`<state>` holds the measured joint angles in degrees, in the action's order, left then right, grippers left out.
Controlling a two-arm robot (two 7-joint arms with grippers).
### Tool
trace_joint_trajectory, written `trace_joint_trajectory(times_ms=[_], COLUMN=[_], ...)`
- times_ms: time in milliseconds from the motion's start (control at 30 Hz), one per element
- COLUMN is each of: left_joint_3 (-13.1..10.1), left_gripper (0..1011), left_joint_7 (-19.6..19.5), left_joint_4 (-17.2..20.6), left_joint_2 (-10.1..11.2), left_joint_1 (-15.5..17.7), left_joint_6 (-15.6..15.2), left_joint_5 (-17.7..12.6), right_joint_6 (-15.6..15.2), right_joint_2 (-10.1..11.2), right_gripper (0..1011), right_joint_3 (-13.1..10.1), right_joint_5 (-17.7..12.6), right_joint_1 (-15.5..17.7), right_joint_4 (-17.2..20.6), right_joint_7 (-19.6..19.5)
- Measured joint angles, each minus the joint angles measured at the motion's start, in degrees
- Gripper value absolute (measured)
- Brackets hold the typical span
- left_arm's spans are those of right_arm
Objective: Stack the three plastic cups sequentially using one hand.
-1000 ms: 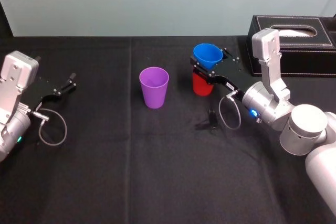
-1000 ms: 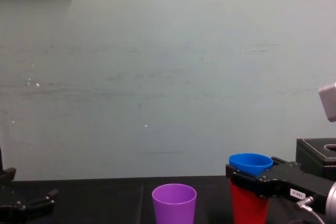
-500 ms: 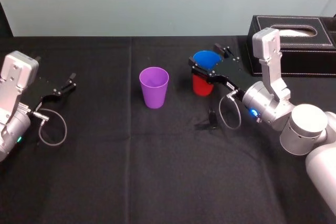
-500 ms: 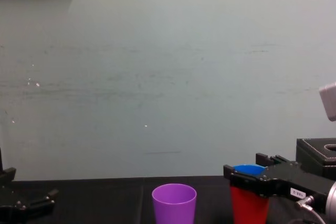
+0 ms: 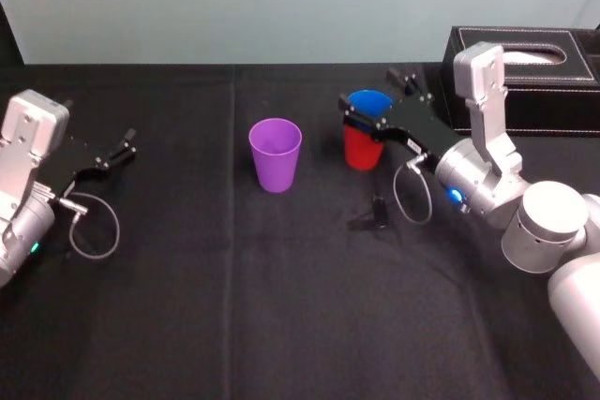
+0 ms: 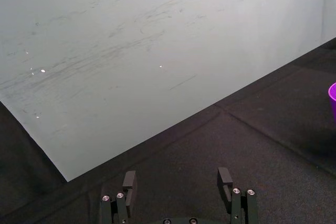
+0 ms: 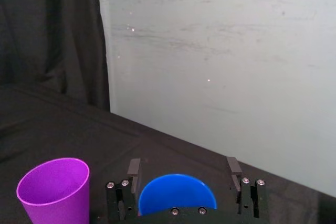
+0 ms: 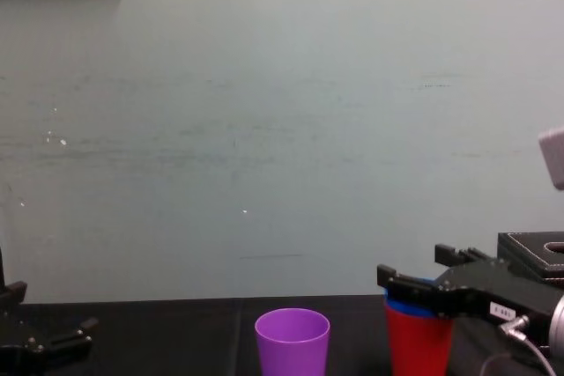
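The blue cup (image 5: 368, 100) sits nested inside the red cup (image 5: 360, 153) at the back right of the black table. Its rim also shows in the right wrist view (image 7: 177, 193) and the chest view (image 8: 411, 308), just above the red cup (image 8: 418, 346). My right gripper (image 5: 378, 100) is open around the blue rim, with its fingers (image 7: 134, 168) clear of the cup on both sides. The purple cup (image 5: 275, 155) stands alone, upright, to the left of the pair. My left gripper (image 5: 112, 154) rests open and empty at the table's left side.
A black box with white stitching (image 5: 525, 72) stands at the back right, just behind my right arm. A pale wall runs behind the table. The table's cloth (image 5: 281, 306) lies bare in front of the cups.
The blue cup has dropped from above the red cup down into it. My right gripper has opened off it and lifted slightly. The left arm has not moved.
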<state>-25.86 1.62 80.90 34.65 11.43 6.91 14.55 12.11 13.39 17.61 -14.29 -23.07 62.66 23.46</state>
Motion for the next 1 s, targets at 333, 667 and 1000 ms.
trace_joint_trajectory(times_ms=[333,667,1000], left_joint_3=[0.0,0.0,0.0], left_gripper=[1005,1005,1005], left_joint_7=[0.0,0.0,0.0], left_joint_4=[0.0,0.0,0.0], left_joint_2=[0.0,0.0,0.0], left_joint_1=[0.0,0.0,0.0], left_joint_6=[0.0,0.0,0.0], left_joint_5=[0.0,0.0,0.0], right_joint_6=[-3.2,-5.9,-6.2], right_joint_2=[1.3,3.9,6.0], right_gripper=[1003,1004,1003], right_joint_3=[-0.6,-0.6,0.8], right_joint_5=[0.9,0.2,-1.1], right_joint_1=[2.1,6.1,10.3], right_joint_4=[7.1,15.3,20.4], right_joint_7=[-1.3,-0.3,1.7])
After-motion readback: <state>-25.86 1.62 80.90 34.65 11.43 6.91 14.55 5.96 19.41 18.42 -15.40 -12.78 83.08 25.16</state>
